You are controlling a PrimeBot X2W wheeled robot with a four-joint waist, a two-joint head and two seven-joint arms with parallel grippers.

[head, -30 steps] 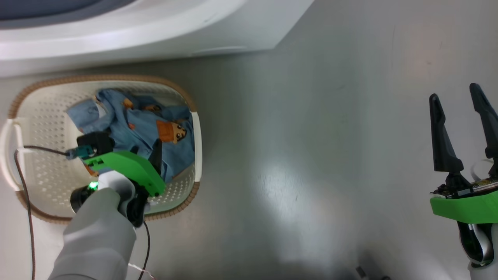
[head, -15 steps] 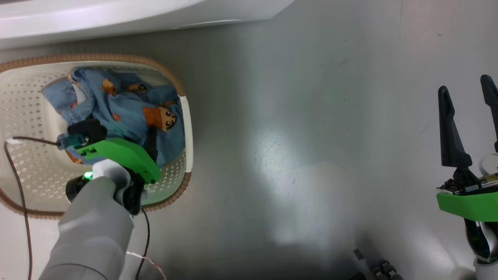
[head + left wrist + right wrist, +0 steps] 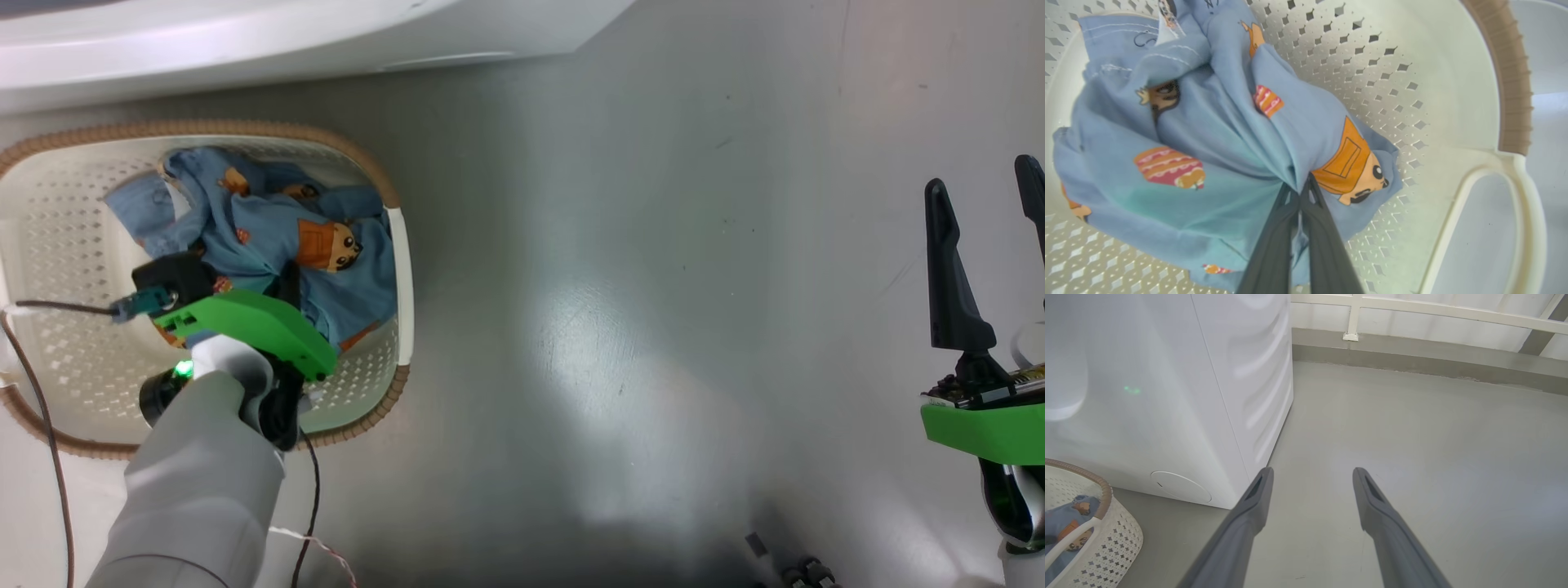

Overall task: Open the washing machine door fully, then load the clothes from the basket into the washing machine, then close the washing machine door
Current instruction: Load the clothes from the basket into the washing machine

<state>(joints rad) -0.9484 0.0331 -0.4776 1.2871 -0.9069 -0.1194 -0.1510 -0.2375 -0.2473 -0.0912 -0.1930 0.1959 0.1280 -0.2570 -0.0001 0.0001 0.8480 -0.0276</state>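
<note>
Laundry pick-up at the basket, shown from the head and from both wrists. The left gripper [image 3: 1303,188] reaches down into the small cream-white perforated plastic basket [image 3: 245,129], which has a rounded-rectangle outline, a brown woven-look rim and side handles. Its two long dark fingers are pressed together on a fold of the clothes [image 3: 1208,134], a bundle of light blue fabric printed with orange and brown cartoon figures. The cloth gathers into tight pleats where the fingertips meet.

In the head view the bundle lies inside the basket, in the half nearer the machine and against the right-hand wall beside the handle. Bare perforated floor shows to its left. A bright green bracket [image 3: 253,327] on the left wrist hides part of the bundle, and a dark cable [image 3: 57,307] runs from that wrist over the basket's left rim.

The basket stands on the smooth grey floor [image 3: 653,327], just in front of the white front-loading washing machine [image 3: 1167,396], with a strip of floor between them. A round flap [image 3: 1181,486] sits low on the machine's front.

The right gripper [image 3: 1310,473] hangs well to the right of the basket, its fingers apart and empty above bare floor, pointing past the machine's corner.
</note>
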